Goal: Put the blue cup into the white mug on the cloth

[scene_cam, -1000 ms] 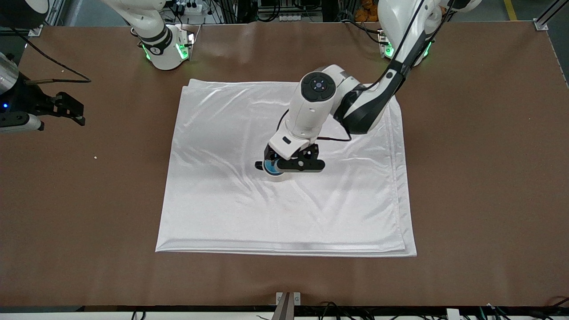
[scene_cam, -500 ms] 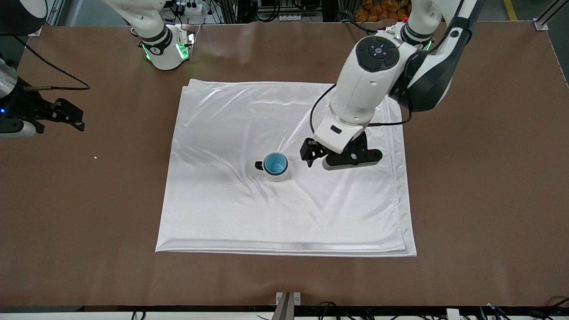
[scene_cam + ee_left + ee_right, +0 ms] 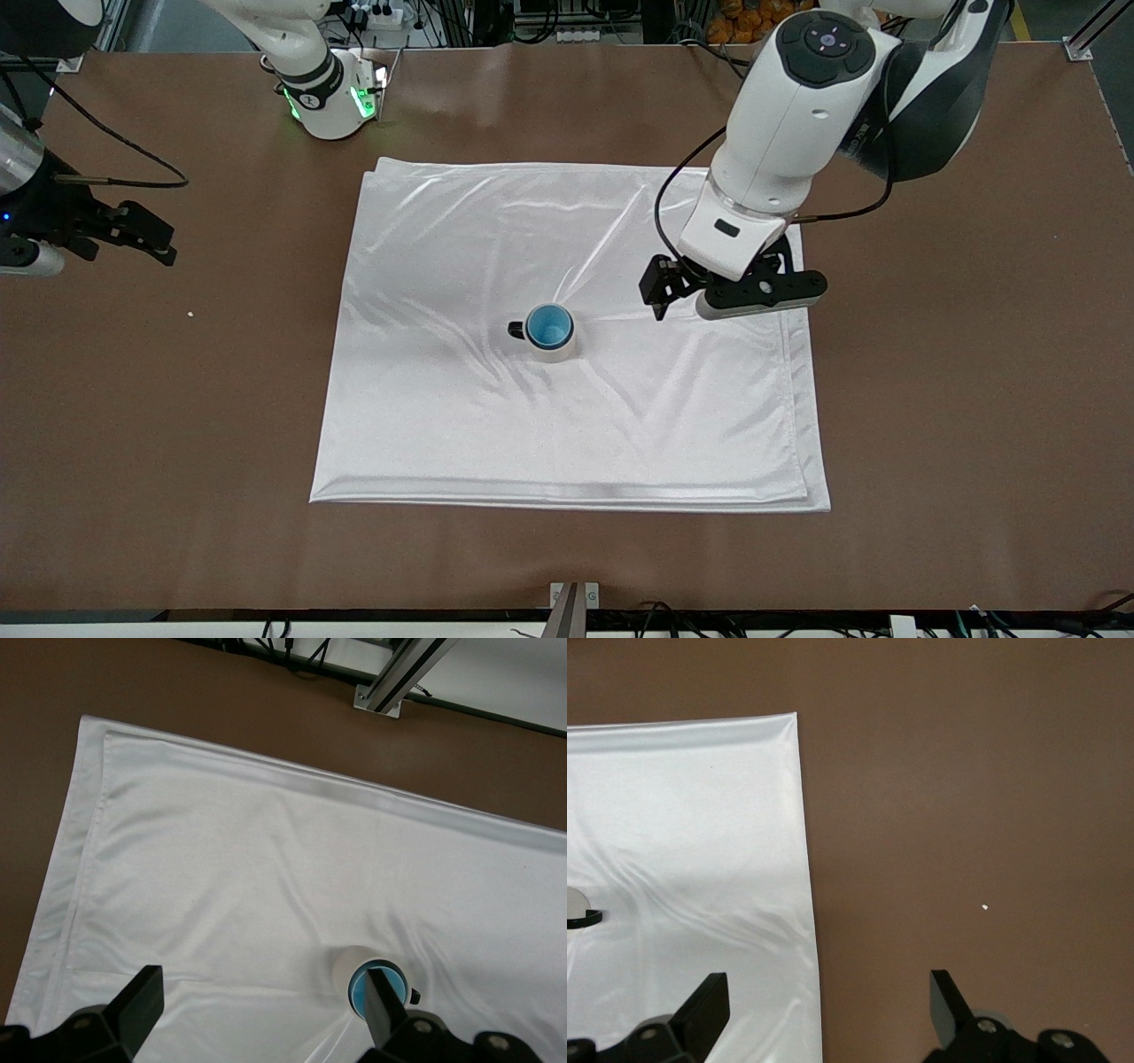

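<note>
Small light-blue tapered handleless cup [image 3: 548, 325] nested upright inside small off-white round mug [image 3: 556, 349] with short black handle [image 3: 516, 330]; only blue rim and interior visible. Mug standing near the middle of large shiny white creased folded cloth [image 3: 443, 399], well in from every edge, on brown table [image 3: 957, 399]. No readable writing or labels anywhere. Left gripper [image 3: 709, 292] up over cloth's edge toward left arm's end, fingers [image 3: 133, 1010] spread apart, empty. Right gripper [image 3: 133, 232] waiting over bare table past cloth's edge at right arm's end, fingers [image 3: 704, 1005] apart, empty.
</note>
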`<state>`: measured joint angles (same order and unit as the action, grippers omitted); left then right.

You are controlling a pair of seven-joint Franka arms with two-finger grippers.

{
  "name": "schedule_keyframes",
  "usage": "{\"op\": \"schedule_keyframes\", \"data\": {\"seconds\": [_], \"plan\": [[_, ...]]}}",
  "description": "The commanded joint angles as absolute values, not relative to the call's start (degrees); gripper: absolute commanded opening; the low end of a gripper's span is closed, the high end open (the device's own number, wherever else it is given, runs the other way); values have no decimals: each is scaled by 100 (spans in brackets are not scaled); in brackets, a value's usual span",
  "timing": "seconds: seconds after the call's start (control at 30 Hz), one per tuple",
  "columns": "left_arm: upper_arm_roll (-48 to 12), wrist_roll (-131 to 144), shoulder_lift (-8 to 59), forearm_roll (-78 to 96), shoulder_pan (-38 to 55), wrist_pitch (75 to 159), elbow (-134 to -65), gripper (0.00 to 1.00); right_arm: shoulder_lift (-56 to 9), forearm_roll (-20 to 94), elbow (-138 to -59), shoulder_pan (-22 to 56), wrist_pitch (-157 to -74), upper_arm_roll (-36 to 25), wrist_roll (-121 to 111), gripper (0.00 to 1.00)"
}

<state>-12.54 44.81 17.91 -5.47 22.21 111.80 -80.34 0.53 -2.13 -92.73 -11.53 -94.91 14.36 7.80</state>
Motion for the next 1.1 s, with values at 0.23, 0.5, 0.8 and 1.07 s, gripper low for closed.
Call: {"op": "schedule_keyframes", "data": {"seconds": [0.23,0.5,0.8,1.07], "plan": [[-1292,3534,1345,-659,1688,10679,-8156,100,-35,-149,-9088,-1151,-9369,1433,993,100],[-1266,2962,1178,-589,1239,10644,-8156,100,-35,-149,-9105,-1143,-9378,1433,993,100],[-1257,2936,1046,-659,958,10301,-8156,100,-35,-149,-9097,-1081,-9369,1389,976,100],[-1248,2515,914,-607,686,10169,-8174,100,-35,-158,-9088,-572,-9378,827,984,100]]}}
